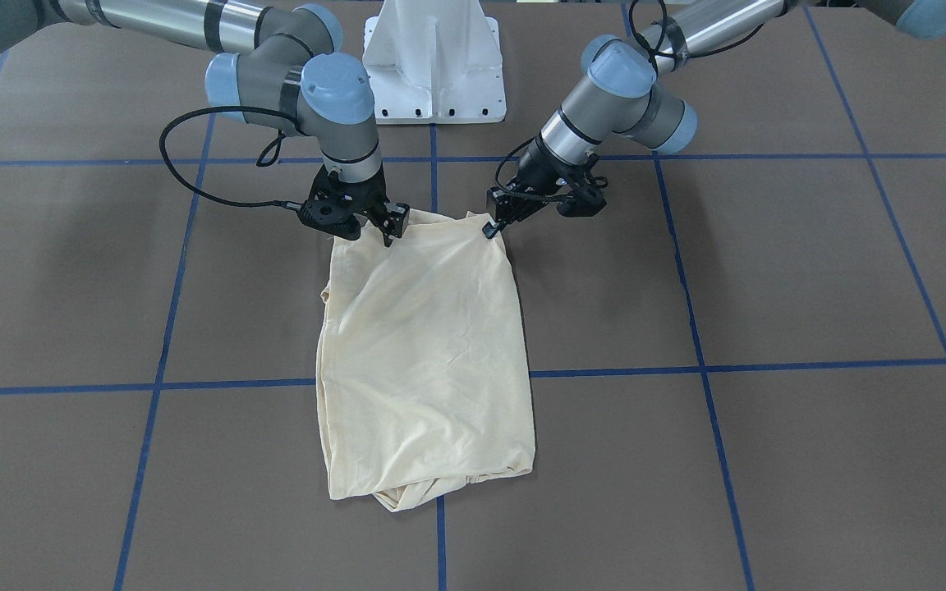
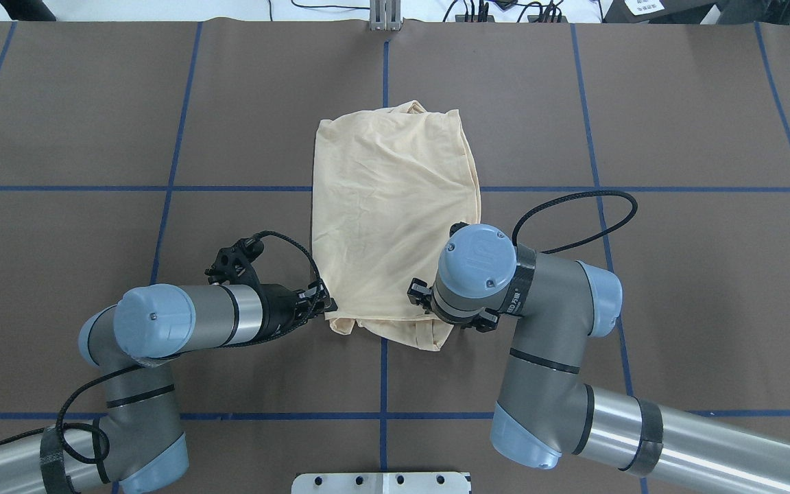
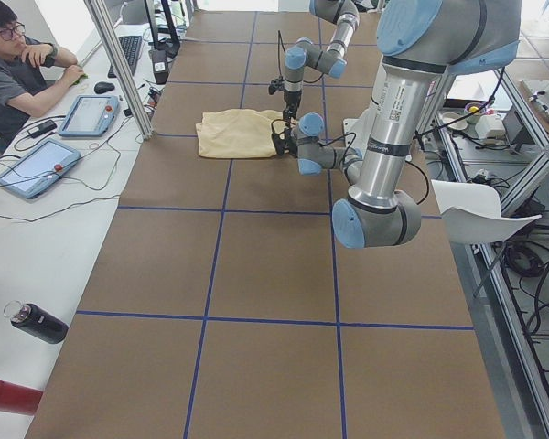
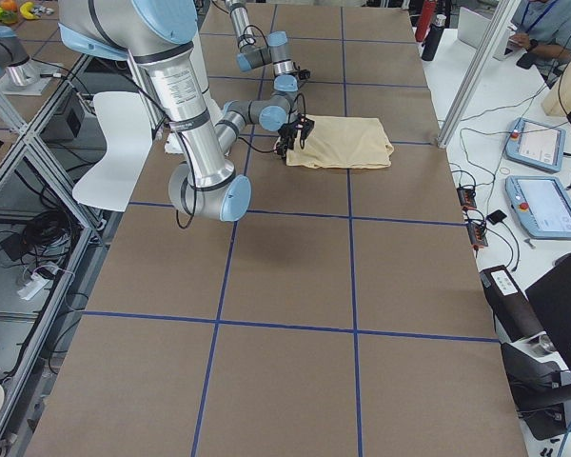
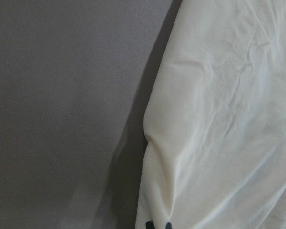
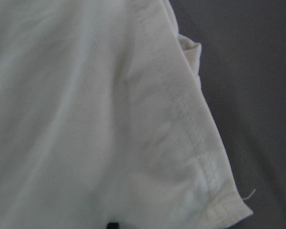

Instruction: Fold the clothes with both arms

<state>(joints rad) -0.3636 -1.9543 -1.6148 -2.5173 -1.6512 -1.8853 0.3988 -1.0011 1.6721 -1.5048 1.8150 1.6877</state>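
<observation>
The cream-yellow shirt (image 1: 428, 345) lies folded into a tall rectangle on the brown table, plain side up; no print shows. In the overhead view the shirt (image 2: 395, 206) sits mid-table. My left gripper (image 1: 491, 228) is shut on the shirt's robot-side corner, and the overhead view shows this gripper (image 2: 328, 307) at the cloth's near left corner. My right gripper (image 1: 389, 232) is still open and closing on the other robot-side corner; from overhead its own wrist hides it. The left corner stands slightly raised. The wrist views show the cloth (image 5: 219, 119) and its stitched hem (image 6: 190, 138) close up.
The white pedestal base (image 1: 433, 66) stands between the arms at the robot's edge. Blue tape lines (image 1: 703, 369) grid the table. A person (image 3: 18, 69) sits at a side desk with tablets (image 3: 90, 114); bottles (image 3: 37, 322) lie beside the table.
</observation>
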